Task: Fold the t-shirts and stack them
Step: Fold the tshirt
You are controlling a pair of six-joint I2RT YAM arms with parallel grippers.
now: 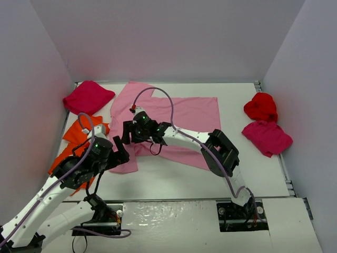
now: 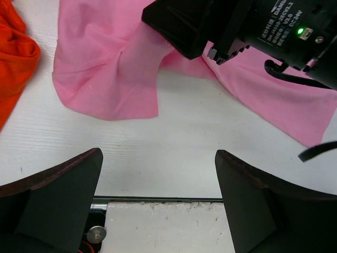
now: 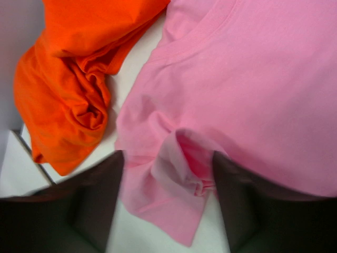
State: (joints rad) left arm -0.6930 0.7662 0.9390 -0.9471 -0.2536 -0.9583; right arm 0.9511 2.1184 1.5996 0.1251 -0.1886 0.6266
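A light pink t-shirt [image 1: 179, 118] lies spread across the middle of the table, also seen in the left wrist view [image 2: 105, 68]. My right gripper [image 1: 129, 136] hovers over its left sleeve. Its jaws are open, with a raised fold of pink sleeve [image 3: 181, 163] between them [image 3: 167, 182]. My left gripper [image 1: 120, 154] is open and empty [image 2: 158, 179] over bare table just in front of the pink sleeve. An orange shirt lies crumpled at the left [image 3: 68, 89]. A magenta shirt [image 1: 87, 97] sits back left, another [image 1: 267, 137] at the right. A red shirt [image 1: 260, 106] is bunched behind it.
Grey walls close in the table on the left, back and right. The table's front edge [image 2: 158, 200] runs just under my left fingers. The right arm's black wrist body [image 2: 253, 31] hangs close in front of my left gripper.
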